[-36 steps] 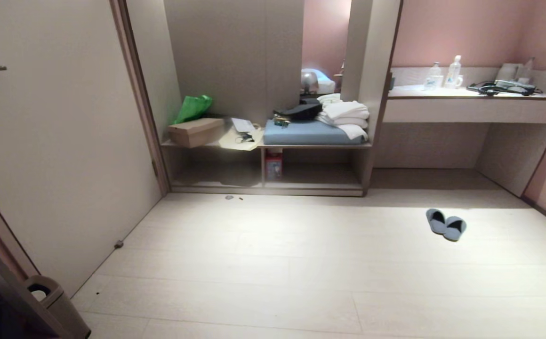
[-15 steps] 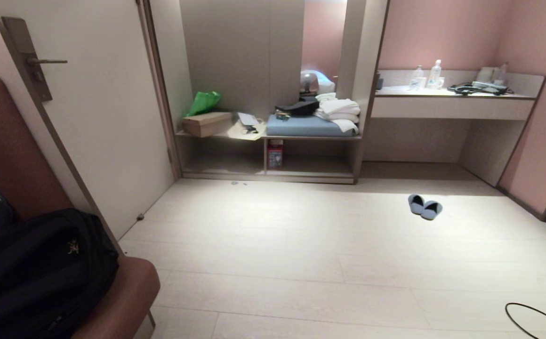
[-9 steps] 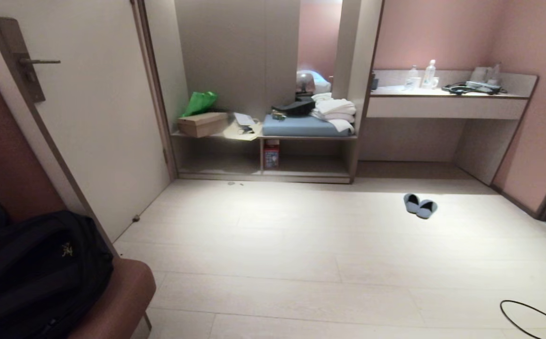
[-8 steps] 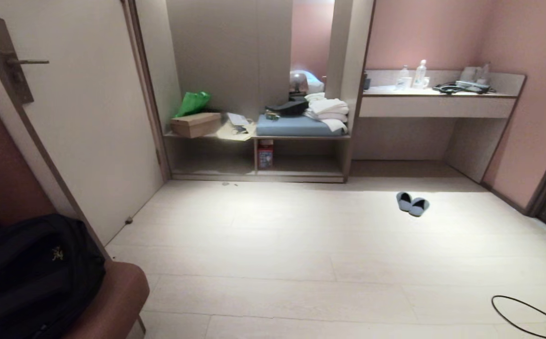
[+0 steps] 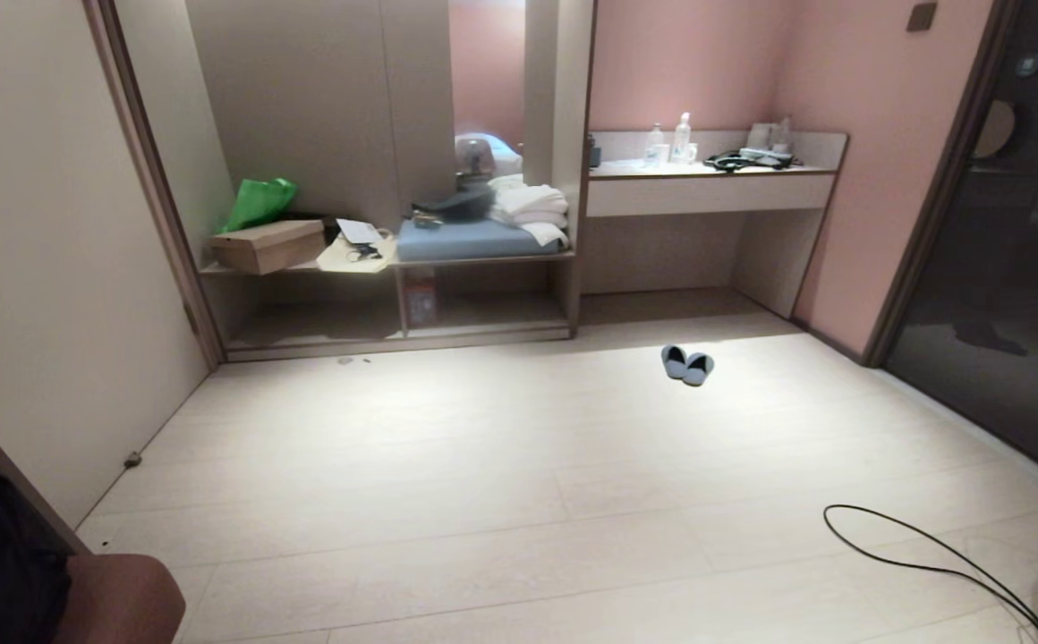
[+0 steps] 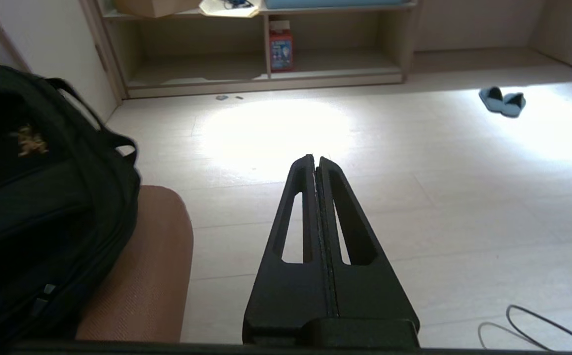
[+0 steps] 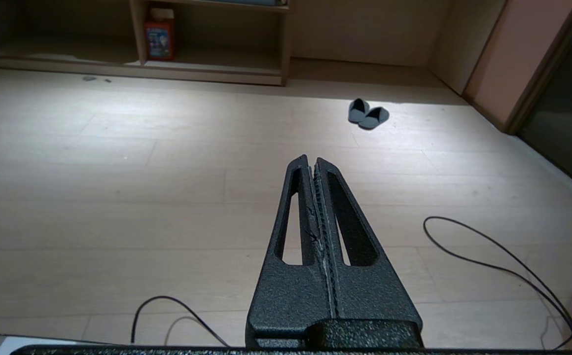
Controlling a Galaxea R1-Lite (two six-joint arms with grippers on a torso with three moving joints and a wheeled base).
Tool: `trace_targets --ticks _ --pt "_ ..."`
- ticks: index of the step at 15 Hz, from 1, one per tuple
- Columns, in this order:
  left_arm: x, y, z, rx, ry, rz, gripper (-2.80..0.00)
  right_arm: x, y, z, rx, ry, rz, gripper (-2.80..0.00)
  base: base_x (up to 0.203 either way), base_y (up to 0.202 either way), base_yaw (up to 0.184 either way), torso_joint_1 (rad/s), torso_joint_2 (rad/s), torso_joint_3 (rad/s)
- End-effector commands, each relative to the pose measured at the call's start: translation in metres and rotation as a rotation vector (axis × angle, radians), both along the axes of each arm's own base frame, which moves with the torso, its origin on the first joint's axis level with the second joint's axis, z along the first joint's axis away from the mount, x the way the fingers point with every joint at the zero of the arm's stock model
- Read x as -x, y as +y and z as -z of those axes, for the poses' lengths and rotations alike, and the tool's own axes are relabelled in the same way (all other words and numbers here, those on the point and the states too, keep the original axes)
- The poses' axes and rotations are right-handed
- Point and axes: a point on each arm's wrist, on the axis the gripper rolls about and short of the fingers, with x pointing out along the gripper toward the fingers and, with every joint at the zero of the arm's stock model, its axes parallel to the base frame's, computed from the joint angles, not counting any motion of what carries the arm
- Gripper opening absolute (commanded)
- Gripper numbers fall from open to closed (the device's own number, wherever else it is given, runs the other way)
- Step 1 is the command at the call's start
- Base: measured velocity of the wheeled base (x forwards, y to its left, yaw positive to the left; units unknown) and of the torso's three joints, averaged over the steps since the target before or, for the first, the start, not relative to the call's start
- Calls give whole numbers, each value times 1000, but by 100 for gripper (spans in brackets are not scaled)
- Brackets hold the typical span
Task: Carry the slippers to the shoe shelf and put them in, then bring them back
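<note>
Two low cubbies make up the bench unit; the shoe shelf [image 5: 488, 309] holds no footwear. Out on the floor, well apart from it, the slippers [image 5: 687, 365] lie side by side — whether carried yet cannot be told. Left gripper [image 6: 316, 160] and right gripper [image 7: 312, 160] hang closed — empty.

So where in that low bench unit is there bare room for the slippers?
Both lower cubbies are mostly bare. The right cubby holds only a red box by the divider; the left cubby looks empty. The bench top is crowded. The slippers sit on open floor.
</note>
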Motion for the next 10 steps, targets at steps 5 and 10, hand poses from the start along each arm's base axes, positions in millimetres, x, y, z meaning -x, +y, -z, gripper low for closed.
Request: trace_targets --ticks 5,10 --pt "0 0 0 1 -1 0 -280 0 0 0 -1 2 1 -280 0 0 0 0 0 0" --pt "0 0 0 1 -1 0 -280 0 0 0 -2 2 1 -280 0 0 0 0 0 0"
